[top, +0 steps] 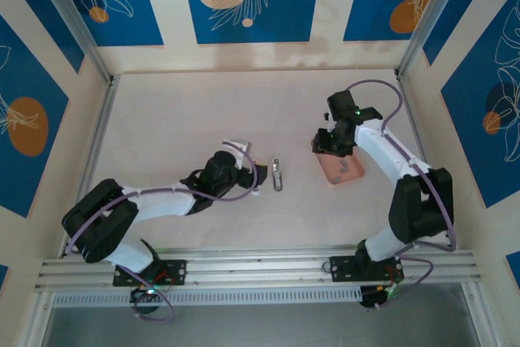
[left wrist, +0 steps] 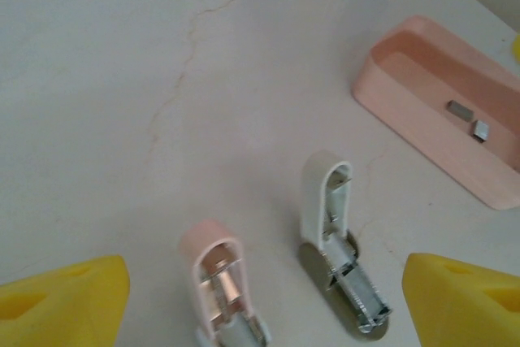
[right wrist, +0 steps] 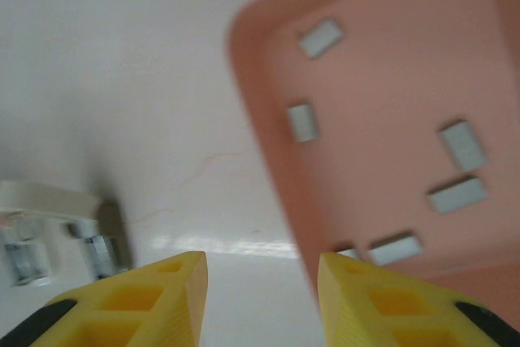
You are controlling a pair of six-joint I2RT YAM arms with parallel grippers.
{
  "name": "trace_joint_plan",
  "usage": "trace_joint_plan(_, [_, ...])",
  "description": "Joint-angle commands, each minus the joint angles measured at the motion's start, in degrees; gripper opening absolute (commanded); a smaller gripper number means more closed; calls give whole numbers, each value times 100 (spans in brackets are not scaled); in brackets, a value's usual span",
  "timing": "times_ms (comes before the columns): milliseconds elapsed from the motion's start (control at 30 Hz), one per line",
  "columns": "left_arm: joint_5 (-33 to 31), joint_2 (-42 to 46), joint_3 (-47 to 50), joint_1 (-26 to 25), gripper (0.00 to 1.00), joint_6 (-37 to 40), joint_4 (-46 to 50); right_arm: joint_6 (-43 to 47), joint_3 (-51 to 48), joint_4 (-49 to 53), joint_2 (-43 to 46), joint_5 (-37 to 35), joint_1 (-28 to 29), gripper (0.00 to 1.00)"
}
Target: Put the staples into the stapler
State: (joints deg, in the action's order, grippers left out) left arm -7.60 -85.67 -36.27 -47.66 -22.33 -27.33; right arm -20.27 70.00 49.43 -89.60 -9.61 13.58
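Left gripper (left wrist: pixel 264 290) sits low over the counter (left wrist: pixel 122 79), jaws spread wide and empty. The stapler (left wrist: pixel 337 233) lies open close by at about 4 o'clock. Over at the stapler's 3 o'clock, the pink tray (top: pixel 345 175) holds the staples (right wrist: pixel 463 145), loose grey strips. Right gripper (right wrist: pixel 260 294) hangs above the tray's 11 o'clock corner, jaws partly spread, nothing between them.

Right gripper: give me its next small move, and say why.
Probably shift the right gripper a little further over the tray and lower it onto the nearest of the staples. Its jaws stand apart and empty, hanging over the tray's rim rather than over a strip. The stapler lies on the table, apart from the tray.
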Motion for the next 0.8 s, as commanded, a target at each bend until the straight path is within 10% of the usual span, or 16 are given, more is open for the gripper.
trace_joint_plan(0, [-148,-131,-332,-141,87,157,237,691,232,593,-388,-776,-100,41])
trace_joint_plan(767, [-557,-450,-803,-306,87,413,290,1113,699,234,-1796,-1016,-761,40])
